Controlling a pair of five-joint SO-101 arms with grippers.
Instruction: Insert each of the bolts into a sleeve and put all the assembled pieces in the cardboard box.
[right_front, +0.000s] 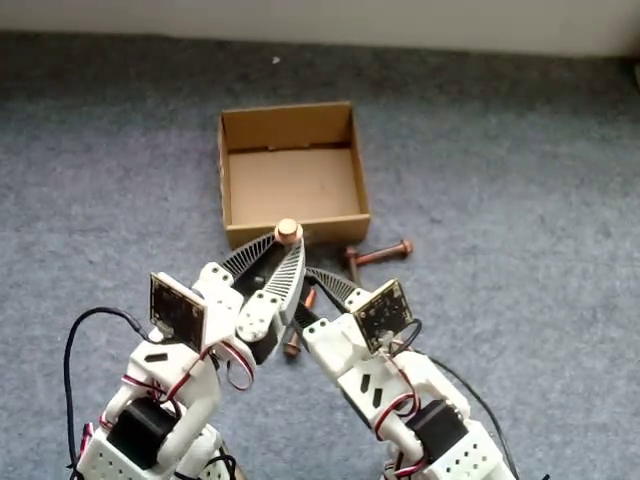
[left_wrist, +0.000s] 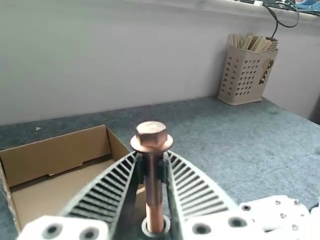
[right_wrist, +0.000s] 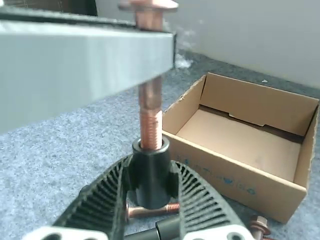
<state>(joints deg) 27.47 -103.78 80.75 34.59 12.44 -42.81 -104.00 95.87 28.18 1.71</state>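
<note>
High view: my left gripper (right_front: 285, 247) clamps a bolt (right_front: 288, 232) just before the box (right_front: 226, 170). Left wrist: the bolt stands upright. Right wrist: my right gripper (right_wrist: 150, 164) squeezes the sleeve (right_wrist: 150, 177), the bolt's tip entering it.

Overhead camera looks down; close wrist cameras share the cardboard box (right_wrist: 225, 172).

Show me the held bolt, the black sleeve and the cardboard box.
held bolt (left_wrist: 151, 135), left wrist view, on its hex head.
black sleeve (right_wrist: 149, 173), right wrist view, on its side wall.
cardboard box (right_front: 290, 185), high view, on its bare floor.
</note>
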